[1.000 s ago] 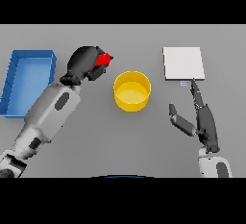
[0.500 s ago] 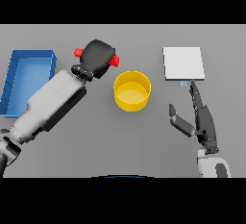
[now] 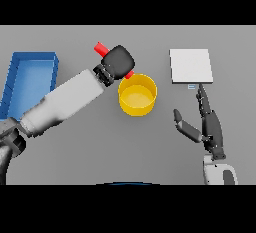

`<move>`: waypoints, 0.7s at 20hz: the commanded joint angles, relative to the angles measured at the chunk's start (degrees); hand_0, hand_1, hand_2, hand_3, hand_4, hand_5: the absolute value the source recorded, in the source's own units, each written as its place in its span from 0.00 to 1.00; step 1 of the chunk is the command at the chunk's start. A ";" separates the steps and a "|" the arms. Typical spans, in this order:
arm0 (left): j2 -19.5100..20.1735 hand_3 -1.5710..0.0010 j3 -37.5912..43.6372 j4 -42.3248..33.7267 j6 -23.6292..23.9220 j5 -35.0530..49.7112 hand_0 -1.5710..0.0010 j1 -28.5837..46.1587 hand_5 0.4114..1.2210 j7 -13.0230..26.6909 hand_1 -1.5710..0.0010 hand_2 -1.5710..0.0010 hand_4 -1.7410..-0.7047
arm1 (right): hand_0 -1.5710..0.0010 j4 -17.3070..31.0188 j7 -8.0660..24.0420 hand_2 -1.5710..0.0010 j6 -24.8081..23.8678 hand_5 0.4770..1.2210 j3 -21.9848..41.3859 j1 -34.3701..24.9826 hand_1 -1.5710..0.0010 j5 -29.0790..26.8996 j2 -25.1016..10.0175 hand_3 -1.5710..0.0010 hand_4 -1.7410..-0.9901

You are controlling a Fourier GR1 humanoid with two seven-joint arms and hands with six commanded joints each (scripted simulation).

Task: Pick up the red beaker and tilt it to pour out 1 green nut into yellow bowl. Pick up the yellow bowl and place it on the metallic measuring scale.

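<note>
- We see the grey worktop [image 3: 75,167] filling the frame.
- The blue tray [image 3: 30,77] sits at the left edge.
- The metallic measuring scale [image 3: 190,66] lies at the upper right, well apart from the bowl.
- The yellow bowl [image 3: 137,95] stands at centre; no nut lies inside.
- The left hand [image 3: 118,63], just above the bowl's upper-left rim, is curled round the red beaker [image 3: 102,49], whose red ends show on either side of it.
- The right hand [image 3: 204,122], lower right below the scale, has fingers straight, thumb spread, holding nothing.
</note>
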 commanded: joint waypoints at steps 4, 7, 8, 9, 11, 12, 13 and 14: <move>-0.46 0.02 -5.15 1.03 -2.36 -2.95 0.00 -2.72 1.00 -0.59 0.00 0.00 0.00 | 1.00 -0.73 0.92 1.00 -1.06 0.20 0.11 -0.03 1.00 1.26 -0.06 1.00 0.60; -0.48 0.01 -8.29 2.78 -1.66 -4.60 0.00 -5.37 1.00 -2.96 0.00 0.00 0.00 | 1.00 -0.03 1.85 1.00 -1.57 0.17 0.22 -0.67 1.00 2.08 0.04 1.00 0.62; -0.34 0.01 -9.12 2.92 -1.70 -5.04 0.00 -6.10 1.00 -3.10 0.00 0.00 0.00 | 1.00 0.20 2.49 1.00 -2.07 0.16 -0.06 -1.15 1.00 2.41 -0.06 1.00 0.62; -0.68 0.01 -9.92 3.69 -2.05 -5.50 0.00 -7.16 1.00 -3.17 0.00 0.00 0.00 | 1.00 0.41 1.51 1.00 -1.77 0.15 -0.11 -0.76 1.00 2.35 -0.45 1.00 0.63; -1.84 0.00 -11.97 4.79 -3.99 -6.26 0.00 -9.35 1.00 -3.98 0.00 0.00 0.00 | 1.00 0.37 1.32 1.00 -2.36 0.14 0.00 -0.40 1.00 3.19 -0.48 1.00 0.65; -2.11 0.00 -13.17 5.57 -4.27 -6.71 0.00 -9.89 1.00 -4.62 0.00 0.00 0.00 | 1.00 0.27 1.42 1.00 -2.74 0.14 0.35 -0.19 1.00 3.76 -0.17 1.00 0.67; -2.00 0.00 -13.96 5.89 -4.17 -6.94 0.00 -10.78 1.00 -5.55 0.00 0.00 0.01 | 1.00 0.45 1.45 1.00 -2.96 0.14 0.38 -0.34 1.00 3.76 0.16 1.00 0.69; -2.12 0.00 -15.30 6.22 -4.39 -7.57 0.00 -11.37 1.00 -5.99 0.00 0.00 0.01 | 1.00 0.41 1.54 1.00 -2.75 0.15 0.70 -0.64 1.00 3.88 0.28 1.00 0.70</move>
